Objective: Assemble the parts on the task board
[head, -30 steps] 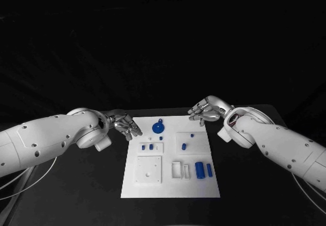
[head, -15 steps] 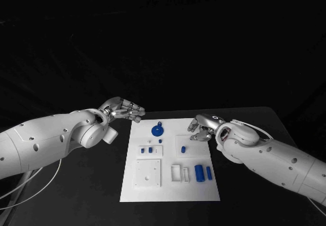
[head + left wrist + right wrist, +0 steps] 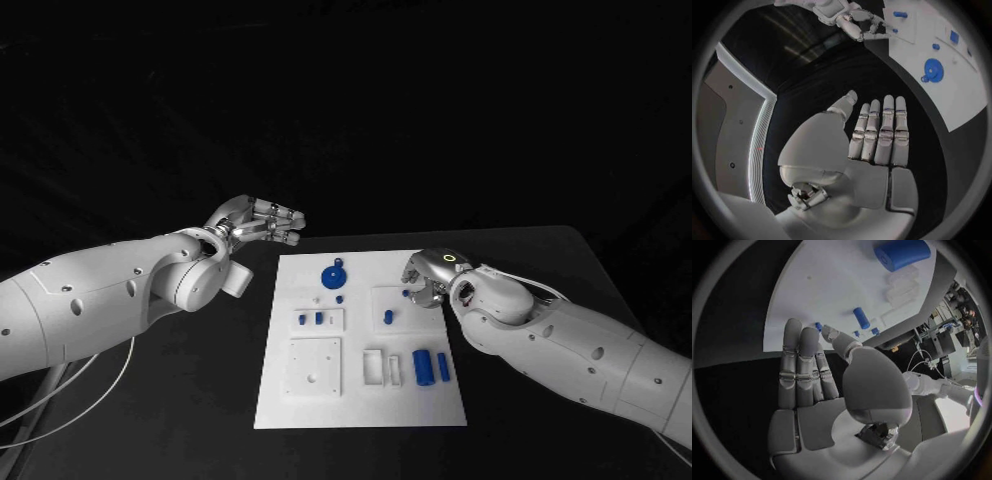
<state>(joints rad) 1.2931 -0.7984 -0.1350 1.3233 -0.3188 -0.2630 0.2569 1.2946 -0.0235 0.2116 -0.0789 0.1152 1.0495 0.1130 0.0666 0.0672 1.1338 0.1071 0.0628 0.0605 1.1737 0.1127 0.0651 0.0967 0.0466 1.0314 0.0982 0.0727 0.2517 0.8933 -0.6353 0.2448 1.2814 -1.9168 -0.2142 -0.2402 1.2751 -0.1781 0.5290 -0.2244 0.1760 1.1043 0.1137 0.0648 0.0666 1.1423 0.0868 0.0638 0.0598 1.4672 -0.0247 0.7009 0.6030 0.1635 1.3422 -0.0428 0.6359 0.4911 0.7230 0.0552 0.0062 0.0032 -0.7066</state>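
Observation:
The white task board [image 3: 361,390] lies in the middle of the table. On it are a round blue disc [image 3: 333,273], a short blue peg [image 3: 388,317], two small blue pieces [image 3: 310,319] in a recessed plate and a thick blue cylinder [image 3: 423,365]. My left hand [image 3: 263,222] hovers off the board's far left corner, its fingers straight and holding nothing [image 3: 873,140]. My right hand [image 3: 426,278] is over the board's right edge beside the square plate, fingers extended and free of any part [image 3: 811,375]. The cylinder [image 3: 901,253] and peg [image 3: 861,317] lie beyond its fingertips.
A thin blue piece [image 3: 444,365] lies beside the cylinder, next to white slotted blocks [image 3: 384,364]. A white square plate [image 3: 315,362] with holes sits at the board's near left. Black table [image 3: 173,400] surrounds the board on all sides.
My left hand has lifted off the board's left edge and drawn back to the far left. My right hand has come from the far edge down over the board's right side.

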